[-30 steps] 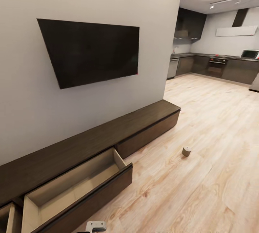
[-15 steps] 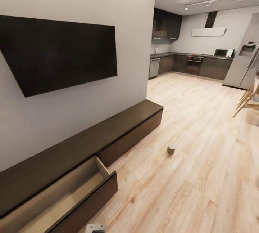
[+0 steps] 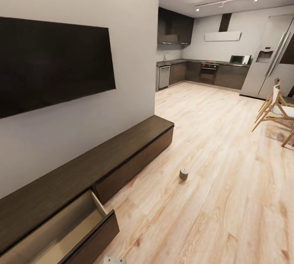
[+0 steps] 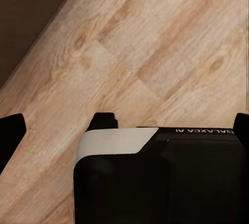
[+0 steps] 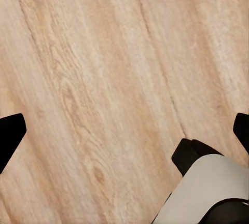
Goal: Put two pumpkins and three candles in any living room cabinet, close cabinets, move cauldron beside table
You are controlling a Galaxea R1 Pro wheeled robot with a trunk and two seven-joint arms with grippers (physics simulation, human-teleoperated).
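Left end effector (image 4: 124, 130): fingertips stand wide apart at opposite edges of the left wrist view, holding nothing, above bare wooden floor (image 4: 155, 42) with part of the robot's own body below it. Right end effector (image 5: 124, 130): fingertips likewise spread wide, empty, over floor planks. In the head view the cabinet (image 3: 122, 154) runs along the wall beneath a wall-mounted television (image 3: 53, 64); its nearest drawer (image 3: 69, 231) stands pulled out, pale interior exposed, contents not discernible. A small cylindrical candle (image 3: 183, 174) stands upright on the floor, near the cabinet's far end but apart from it. Kitchen units (image 3: 204, 72), a refrigerator (image 3: 269, 60) and wooden chairs (image 3: 277, 109) lie beyond.
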